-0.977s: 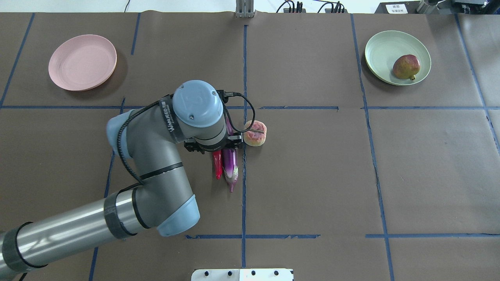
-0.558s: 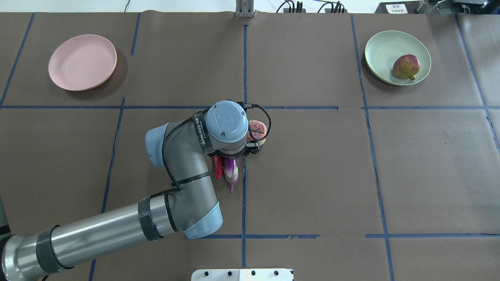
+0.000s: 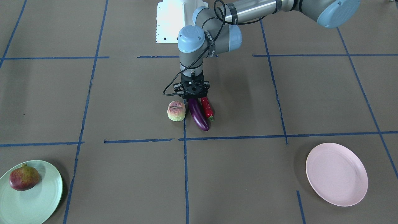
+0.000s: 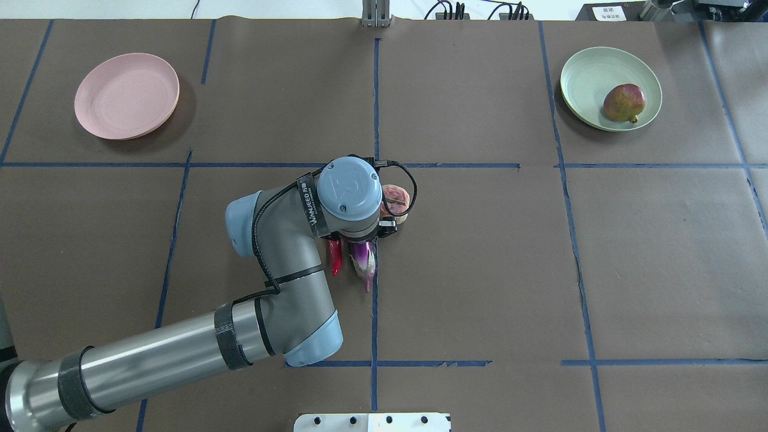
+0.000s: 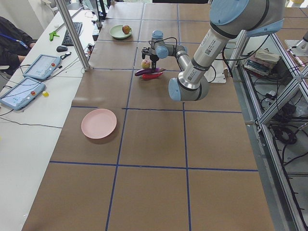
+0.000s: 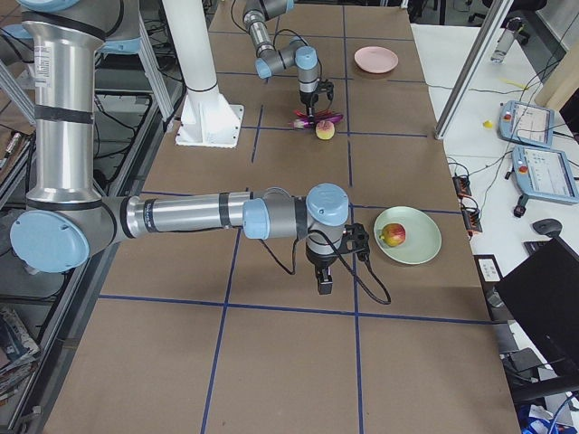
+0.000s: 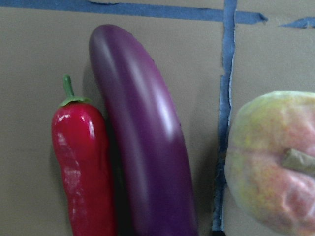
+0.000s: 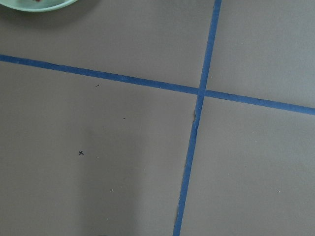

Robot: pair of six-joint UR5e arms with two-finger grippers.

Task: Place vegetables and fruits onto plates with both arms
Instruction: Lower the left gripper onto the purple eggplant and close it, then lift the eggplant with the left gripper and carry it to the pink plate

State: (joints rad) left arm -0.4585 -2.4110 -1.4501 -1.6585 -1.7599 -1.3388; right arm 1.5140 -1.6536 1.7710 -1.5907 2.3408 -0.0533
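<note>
My left gripper is down on the middle of the purple eggplant at the table's middle and looks shut on it; the wrist hides the fingers in the overhead view. The red chili lies against the eggplant's one side and the peach-like fruit stands on the other. All three fill the left wrist view, with the eggplant in the middle. The pomegranate sits on the mint plate. The pink plate is bare. My right gripper hangs near the mint plate; I cannot tell its state.
The white robot base stands at the table's near edge. Blue tape lines grid the brown table cover. The mint plate's rim shows at the top left of the right wrist view, above bare cover.
My left arm swung right over the eggplant and dropped lower. Since then the eggplant's capped end has shifted a little to the right; chili and peach stay put.
</note>
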